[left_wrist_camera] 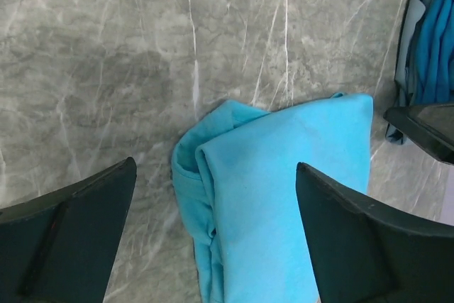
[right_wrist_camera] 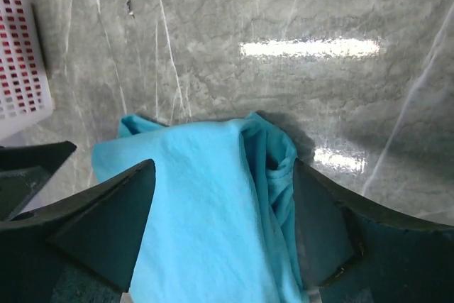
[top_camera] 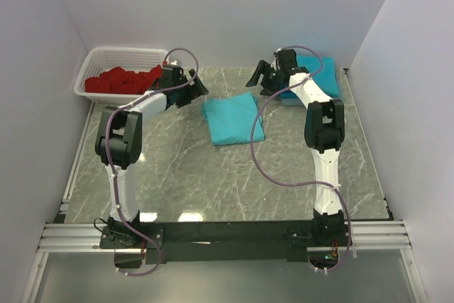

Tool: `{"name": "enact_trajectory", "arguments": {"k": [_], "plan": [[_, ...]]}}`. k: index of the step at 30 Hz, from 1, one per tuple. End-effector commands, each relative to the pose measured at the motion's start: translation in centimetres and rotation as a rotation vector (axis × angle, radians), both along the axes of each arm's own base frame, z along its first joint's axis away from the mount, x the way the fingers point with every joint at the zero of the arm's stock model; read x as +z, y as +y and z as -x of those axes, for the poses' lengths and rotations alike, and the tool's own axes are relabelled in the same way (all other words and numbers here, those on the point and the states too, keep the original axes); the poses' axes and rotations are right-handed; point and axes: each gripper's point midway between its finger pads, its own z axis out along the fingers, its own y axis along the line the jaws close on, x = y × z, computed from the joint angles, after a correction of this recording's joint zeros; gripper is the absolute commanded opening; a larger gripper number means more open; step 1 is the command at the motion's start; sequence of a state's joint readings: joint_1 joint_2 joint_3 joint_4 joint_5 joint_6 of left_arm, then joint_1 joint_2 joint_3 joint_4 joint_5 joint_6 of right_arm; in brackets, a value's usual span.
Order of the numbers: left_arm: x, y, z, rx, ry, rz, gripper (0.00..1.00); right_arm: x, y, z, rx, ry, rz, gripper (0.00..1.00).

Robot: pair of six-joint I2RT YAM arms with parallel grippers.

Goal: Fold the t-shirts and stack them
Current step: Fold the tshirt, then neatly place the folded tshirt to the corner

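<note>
We see the left claw [left_wrist_camera: 216, 168] and right claw [right_wrist_camera: 223, 164] wide open, empty, beside the folded shirt [top_camera: 233, 120] on the desk [top_camera: 177, 175]; pinching only its top layer could undo the fold short of the stack [top_camera: 323, 69].

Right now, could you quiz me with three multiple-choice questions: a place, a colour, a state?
1. Where is the white basket? A far left; B far right; C between the arm bases.
2. What colour is the cloth in it? A turquoise; B red; C yellow.
3. How are the left gripper and right gripper? A both shut; B one shut; C both open.
Answers: A, it sits far left in the top view; B, the pieces are red; C, both wrist views show fingers spread over the folded shirt.
</note>
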State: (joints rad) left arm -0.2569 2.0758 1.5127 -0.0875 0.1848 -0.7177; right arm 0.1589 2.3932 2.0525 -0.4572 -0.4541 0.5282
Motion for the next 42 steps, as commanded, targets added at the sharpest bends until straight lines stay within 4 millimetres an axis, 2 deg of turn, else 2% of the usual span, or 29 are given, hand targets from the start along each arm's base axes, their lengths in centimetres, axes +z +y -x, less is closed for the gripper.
{"name": "enact_trajectory", "arguments": {"k": [1, 2, 3, 6, 8, 9, 12, 16, 17, 19, 20, 24, 26, 28, 31, 35, 37, 38, 42], "plan": [[4.0, -0.5, -0.4, -0.016, -0.100, 0.042, 0.99, 4.6, -0.7, -0.5, 0.036, -0.134, 0.045, 0.85], [4.4, -0.7, -0.1, -0.027, -0.101, 0.056, 0.99, 5.7, -1.2, -0.2, 0.028, -0.163, 0.072, 0.85], [4.1, -0.9, 0.5, -0.040, -0.090, 0.066, 0.99, 4.3, -1.5, 0.8, 0.032, -0.134, 0.086, 0.85], [3.6, -1.2, 2.3, -0.064, -0.060, 0.096, 0.99, 3.0, -2.0, 3.2, 0.057, -0.093, 0.122, 0.86], [4.0, -1.0, 3.4, -0.062, -0.073, 0.102, 0.99, 2.7, -2.1, 4.3, 0.074, -0.089, 0.155, 0.86], [4.3, -0.7, 3.8, -0.055, -0.079, 0.101, 1.00, 1.5, -2.2, 5.3, 0.081, -0.059, 0.184, 0.86], [5.5, 0.4, 5.5, -0.017, -0.100, 0.086, 1.00, 0.4, -2.3, 6.7, 0.108, -0.033, 0.245, 0.86], [7.2, 2.5, 8.0, 0.044, -0.139, 0.043, 1.00, -0.9, -2.3, 7.5, 0.128, -0.001, 0.286, 0.86], [7.7, 3.1, 9.1, 0.062, -0.147, 0.032, 0.99, -1.3, -2.2, 7.5, 0.137, 0.002, 0.293, 0.85], [8.2, 3.8, 10.0, 0.084, -0.165, 0.023, 0.99, -1.7, -1.8, 7.7, 0.151, 0.013, 0.296, 0.84], [8.1, 4.4, 11.2, 0.096, -0.153, 0.015, 0.99, -2.2, -1.6, 7.9, 0.159, 0.025, 0.301, 0.83], [8.1, 5.9, 13.4, 0.139, -0.161, -0.008, 0.99, -2.7, -0.3, 8.3, 0.194, 0.026, 0.323, 0.80], [8.3, 6.4, 14.5, 0.149, -0.170, -0.012, 0.99, -3.9, -0.8, 8.3, 0.161, 0.043, 0.419, 0.77], [8.4, 6.7, 15.2, 0.158, -0.174, -0.009, 0.99, -4.6, -0.9, 8.5, 0.159, 0.075, 0.449, 0.73], [8.8, 7.3, 16.5, 0.176, -0.184, -0.011, 0.99, -5.1, 0.3, 9.0, 0.173, 0.088, 0.416, 0.65], [9.5, 9.2, 17.9, 0.248, -0.214, -0.048, 1.00, -5.9, 1.2, 9.7, 0.202, 0.112, 0.423, 0.59], [10.3, 9.7, 18.5, 0.266, -0.240, -0.041, 0.99, -6.4, 2.1, 10.4, 0.232, 0.125, 0.423, 0.56], [9.9, 9.9, 18.8, 0.273, -0.238, -0.044, 1.00, -6.6, 2.5, 10.7, 0.242, 0.132, 0.424, 0.56], [10.3, 10.9, 19.6, 0.312, -0.259, -0.060, 0.99, -7.3, 4.1, 11.8, 0.288, 0.138, 0.410, 0.45]]}}
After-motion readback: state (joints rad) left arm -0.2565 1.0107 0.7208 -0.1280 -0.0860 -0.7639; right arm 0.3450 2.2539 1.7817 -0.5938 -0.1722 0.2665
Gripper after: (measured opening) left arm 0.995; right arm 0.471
